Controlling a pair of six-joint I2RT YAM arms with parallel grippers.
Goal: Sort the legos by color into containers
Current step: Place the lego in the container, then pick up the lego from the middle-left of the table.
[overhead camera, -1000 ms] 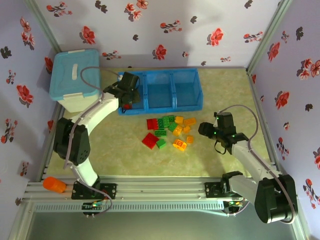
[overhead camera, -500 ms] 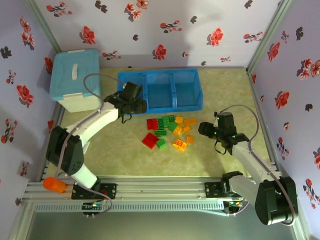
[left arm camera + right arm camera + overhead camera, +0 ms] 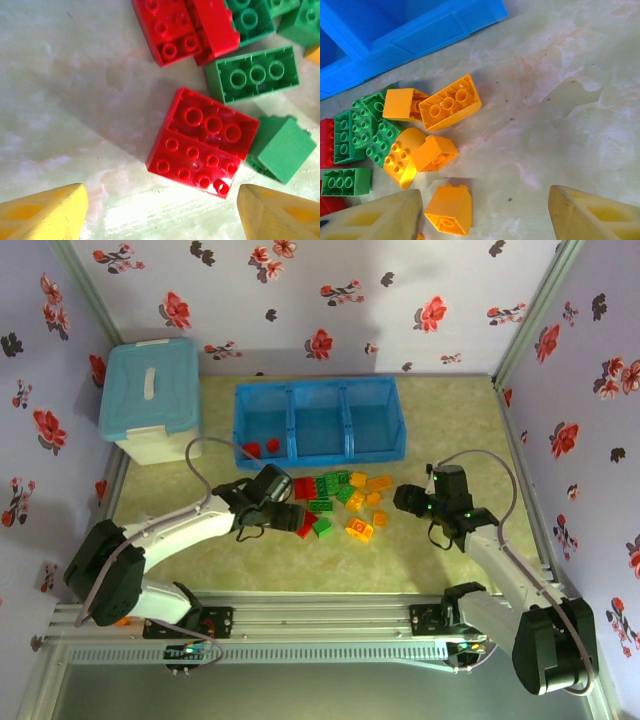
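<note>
Legos [image 3: 336,483] piled, overhead two red in containers [image 3: 340,454], left pincer [image 3: 160,212] and right pincer [image 3: 485,215] spread

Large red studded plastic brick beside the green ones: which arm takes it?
Left. The left gripper, open, hovers right above the large red brick; the right gripper sits beside the orange plastic bricks.

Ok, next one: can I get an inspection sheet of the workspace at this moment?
Surface: pale marbled tabletop, nothing spilled.
Job's things: blue three-compartment tray at the far side, two red bricks in its left compartment; red, green and orange bricks piled loose in front.
Clutter: pale blue lidded storage box, far left.
Grippers: left gripper open above a red brick; right gripper open beside orange bricks.
Cables: grey cable looping off the left arm, another off the right, both clear of the bricks.
Surroundings: floral-papered walls.
</note>
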